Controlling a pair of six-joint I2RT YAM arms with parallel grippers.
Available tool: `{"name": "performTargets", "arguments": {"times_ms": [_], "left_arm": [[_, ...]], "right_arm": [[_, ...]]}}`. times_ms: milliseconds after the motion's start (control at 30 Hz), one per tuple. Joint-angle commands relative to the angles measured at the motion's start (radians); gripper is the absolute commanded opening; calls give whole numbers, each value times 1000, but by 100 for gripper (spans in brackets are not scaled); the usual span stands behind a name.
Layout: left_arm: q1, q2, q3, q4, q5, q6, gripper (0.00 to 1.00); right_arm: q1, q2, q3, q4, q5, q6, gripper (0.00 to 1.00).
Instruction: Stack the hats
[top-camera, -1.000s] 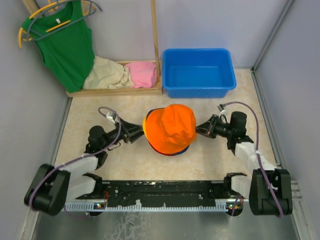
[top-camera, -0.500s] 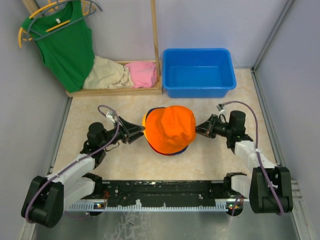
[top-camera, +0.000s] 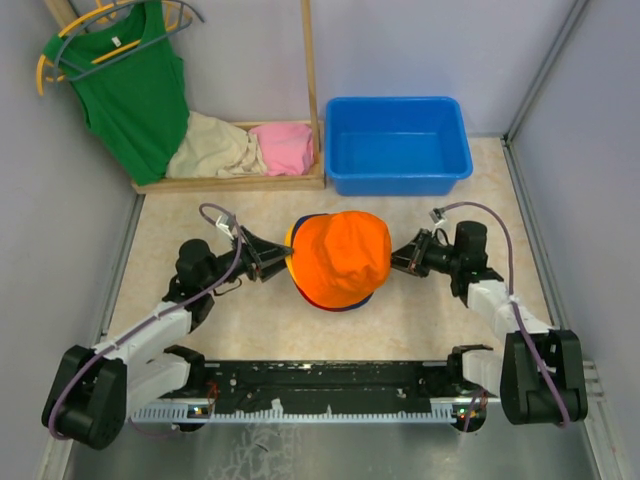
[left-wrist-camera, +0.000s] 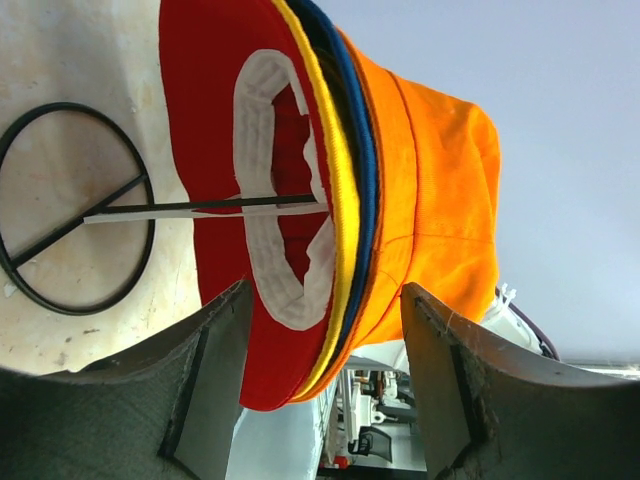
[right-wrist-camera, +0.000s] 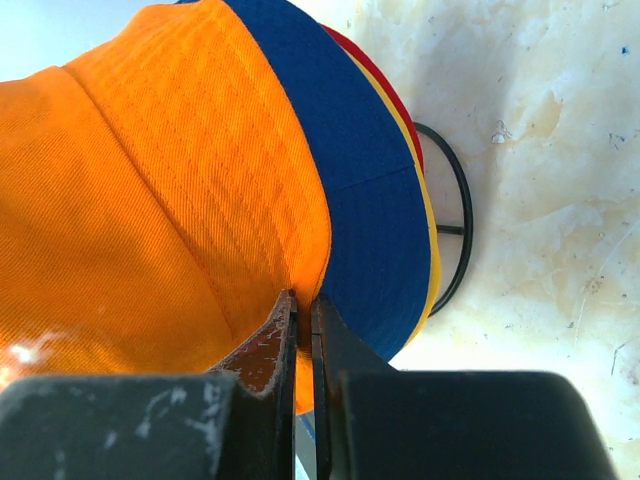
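The hats sit stacked on a black wire stand (left-wrist-camera: 75, 205) in the middle of the table. The bright orange hat (top-camera: 340, 255) is on top. In the left wrist view the red hat (left-wrist-camera: 205, 120) is lowest, then the yellow-orange brim (left-wrist-camera: 335, 170), the navy brim (left-wrist-camera: 362, 150) and the orange hat (left-wrist-camera: 440, 170). My left gripper (top-camera: 272, 258) is open at the stack's left side, with the brims' edge between its spread jaws (left-wrist-camera: 325, 290). My right gripper (top-camera: 402, 258) is shut on the orange hat's brim (right-wrist-camera: 303, 298), beside the navy hat (right-wrist-camera: 375, 190).
A blue bin (top-camera: 397, 143) stands at the back right. A wooden rack (top-camera: 240, 182) at the back left holds beige and pink folded clothes. A green tank top (top-camera: 130, 85) hangs on a hanger. Grey walls close in both sides.
My left arm has shifted slightly away from the near edge, its gripper staying at the stack's left edge. The hats and my right gripper have hardly moved.
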Motion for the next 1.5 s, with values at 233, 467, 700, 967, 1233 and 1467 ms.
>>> {"name": "performTargets", "arguments": {"times_ms": [233,467,700,967,1233,1467], "left_arm": [[-14,20,67,54,12,-20,67],[-56,92,107,89,1,-19,61],[-88,149,119,128,-3,-27,45],[-77,205,68,133,-53,3,5],[28,354,-46,298,11,-2,4],[80,583,-55,472,105,-17,4]], "right_arm": [[25,18,53,34,6,-3,0],[25,27,60,26,9,-9,0],[25,31,70,5,14,-25,0],[25,17,83,-30,19,-38,0],[25,-44,117,-108,22,-53,0],[22,-36,148,-114,14,-42,0]]}}
